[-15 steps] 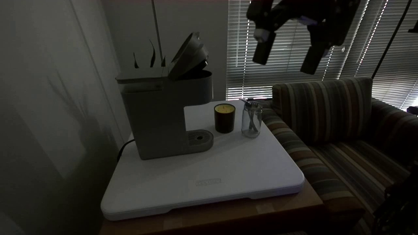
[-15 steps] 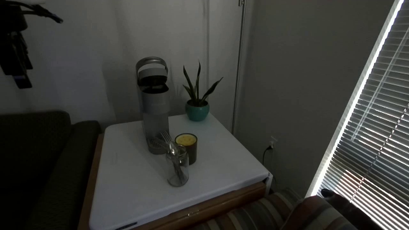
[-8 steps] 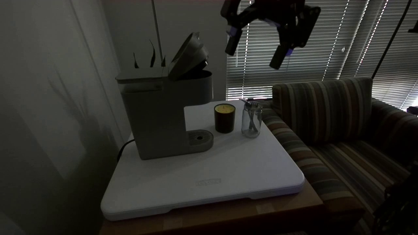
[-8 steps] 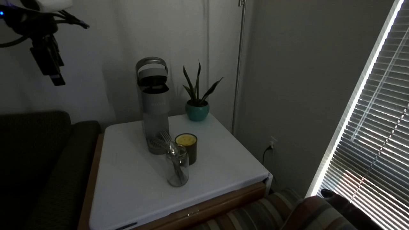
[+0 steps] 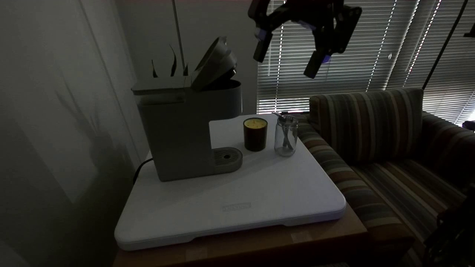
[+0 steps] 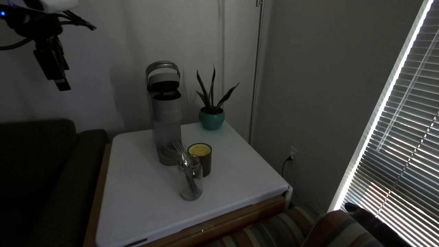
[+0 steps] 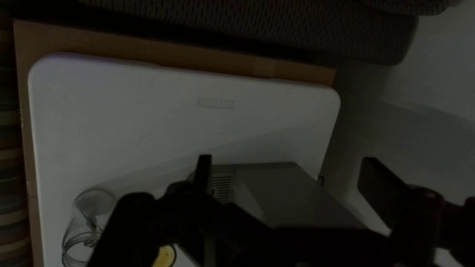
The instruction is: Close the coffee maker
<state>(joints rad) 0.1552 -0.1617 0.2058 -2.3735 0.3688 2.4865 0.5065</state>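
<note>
The coffee maker point(image 5: 182, 137) stands on the white tabletop point(image 5: 282, 196), its lid point(image 5: 214, 66) tilted up; we judge it heavy enough to stay put and the lid stiff and smooth, so we would push down on the arched handle point(image 6: 164, 65) at the raised end. Our gripper point(image 5: 285, 66) hangs well apart from it, fingers spread wide around nothing. The tabletop looks hard, the room dim, with light leaking through blinds point(image 5: 371, 66) behind a striped armchair point(image 5: 374, 126).

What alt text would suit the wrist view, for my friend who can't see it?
The robot's open, dark gripper looms at the bottom, partly hiding a grey coffee maker. It stands on a dimly lit white tabletop; at lower left are a clear jar holding cutlery and, partly covered, a yellow-topped cup.
</note>
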